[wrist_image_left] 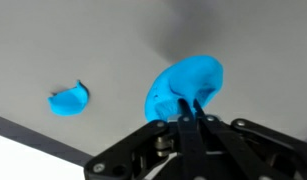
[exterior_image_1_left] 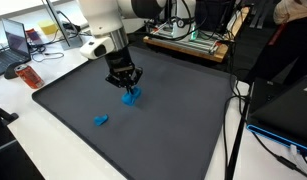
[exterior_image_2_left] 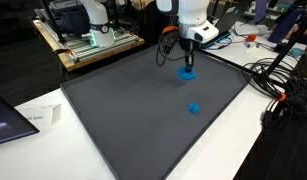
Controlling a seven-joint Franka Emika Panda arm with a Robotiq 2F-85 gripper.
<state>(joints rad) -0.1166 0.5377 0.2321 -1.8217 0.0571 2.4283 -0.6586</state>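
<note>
Gripper [wrist_image_left: 190, 112] status: clenched. In the wrist view I see both fingers [wrist_image_left: 183, 135] drawn together, their tips meeting on the near rim of the larger blue piece [wrist_image_left: 188, 80], which they pinch.

Position of the larger blue piece: it shows against the dark grey mat [exterior_image_1_left: 183, 115], directly beneath the gripper [exterior_image_1_left: 125, 82] in both exterior views. I cannot tell from these views whether it is lifted clear of the mat surface [exterior_image_2_left: 123, 110]. In an exterior view it appears toward the far edge of the mat [exterior_image_2_left: 188, 72], with the gripper [exterior_image_2_left: 188, 60] pointing straight down above it.

Secondary item: a smaller blue piece [exterior_image_1_left: 100, 120] lies flat on the same mat, well apart from the gripper and untouched. In the wrist view it shows to the left of the held piece [wrist_image_left: 68, 99]; in an exterior view it lies nearer the camera [exterior_image_2_left: 194, 108].

Surroundings: the mat rests on a white table [exterior_image_1_left: 33, 135]. A laptop [exterior_image_1_left: 15, 42] and a small red object [exterior_image_1_left: 29, 76] stand off the mat, and cables [exterior_image_2_left: 278, 85] run beside its edge.
</note>
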